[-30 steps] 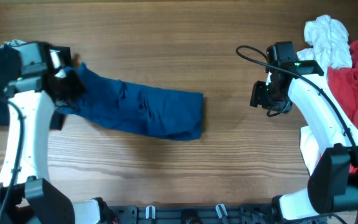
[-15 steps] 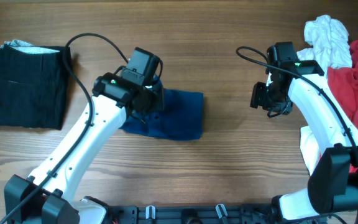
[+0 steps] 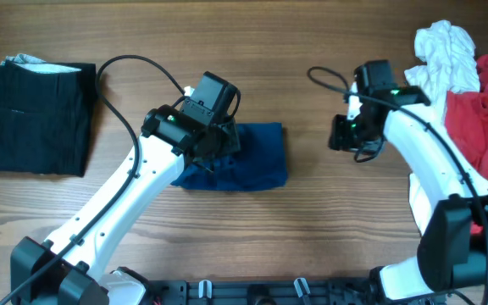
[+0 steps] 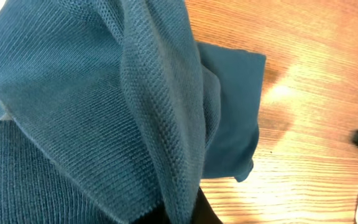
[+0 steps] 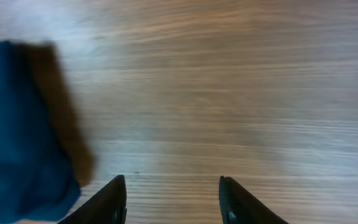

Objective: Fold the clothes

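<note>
At the far left of the table [image 3: 312,51] we saw a black garment [image 3: 28,119] lying folded flat, with a strip of pale cloth [image 3: 24,61] showing at its far edge. Well to its right, near the middle of the table, lay the blue shirt [image 3: 261,157], gathered into a short, thick bundle. The left gripper [image 3: 213,152] sat over the bundle's left part. Its jaws were pressed together on a fold of the shirt. From the left wrist, the blue knit rose in a ridge close to the lens, and a flatter layer lay on the wood beyond it.

Further right, apart from the shirt, the right gripper [image 5: 173,205] hung over bare wood. Its fingers [image 5: 114,199] stood spread, with only tabletop between them. The shirt's blurred edge showed at the left of that wrist view.

At the far right, a crumpled white garment [image 3: 443,51] lay in the corner. A red garment [image 3: 481,119] lay against it along the table's edge.
</note>
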Controlling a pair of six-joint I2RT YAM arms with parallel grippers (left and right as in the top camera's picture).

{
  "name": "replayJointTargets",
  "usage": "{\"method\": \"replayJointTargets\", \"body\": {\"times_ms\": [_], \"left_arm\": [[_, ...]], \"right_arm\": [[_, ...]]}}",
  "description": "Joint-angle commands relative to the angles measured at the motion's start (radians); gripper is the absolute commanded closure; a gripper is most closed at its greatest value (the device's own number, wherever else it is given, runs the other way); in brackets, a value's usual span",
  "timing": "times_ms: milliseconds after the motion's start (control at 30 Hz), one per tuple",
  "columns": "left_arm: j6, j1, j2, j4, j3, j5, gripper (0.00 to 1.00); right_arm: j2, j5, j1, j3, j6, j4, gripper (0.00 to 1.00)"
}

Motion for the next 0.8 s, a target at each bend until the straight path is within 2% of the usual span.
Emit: {"method": "replayJointTargets", "body": {"times_ms": [0,233,367,600,700,767], "left_arm": [[-0.024,-0.005,0.002,0.035,0.018,0.002,0.95],[-0.045,-0.006,0.002,0.055,0.018,0.028,0.94],[-0.045,-0.006,0.002,0.072,0.018,0.068,0.93],[-0.045,-0.029,0.004,0.084,0.018,0.111,0.89],[-0.045,-0.062,0.004,0.103,0.018,0.117,0.79],[-0.045,-0.085,0.004,0.151,0.018,0.176,0.61]], "right_arm": [[0.048,-0.103,0.068,-0.073,0.019,0.072,0.52],[0.17,-0.119,0.206,-0.089,0.142,0.214,0.51],[0.204,-0.2,0.231,-0.089,0.141,0.253,0.5],[0.204,-0.206,0.241,-0.089,0.142,0.26,0.5],[0.204,-0.206,0.241,-0.089,0.142,0.259,0.49],[0.204,-0.206,0.241,-0.089,0.142,0.259,0.49]]}}
